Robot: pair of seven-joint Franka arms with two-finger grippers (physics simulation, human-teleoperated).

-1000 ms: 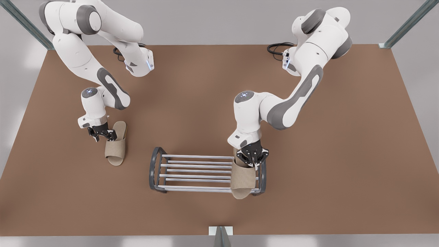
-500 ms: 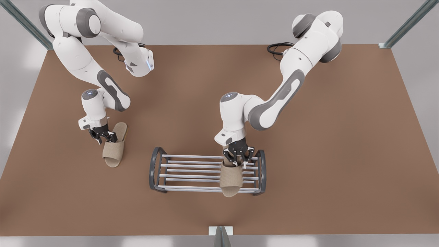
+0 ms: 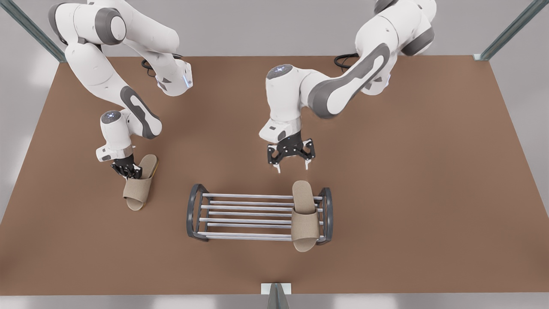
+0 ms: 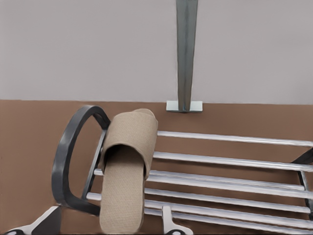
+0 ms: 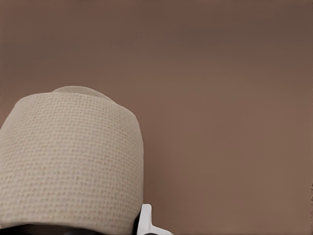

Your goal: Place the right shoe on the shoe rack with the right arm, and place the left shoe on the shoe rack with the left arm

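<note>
left claw: spread wide, gripping nothing, hanging over the brown table just behind the rack, toward the front view's right. nearby, left shoe lying across the silver bars at the rack's end on the front view's right, toe poking past the nearest bar. seen from the left wrist view: same shoe lying across the bars right beside the dark rounded end frame.

right claw: clamped shut on the band of the right shoe, well apart from the rack, at the front view's left. seen from the right wrist view: woven band up close against bare table. sole touching the table or not: cannot tell.
</note>
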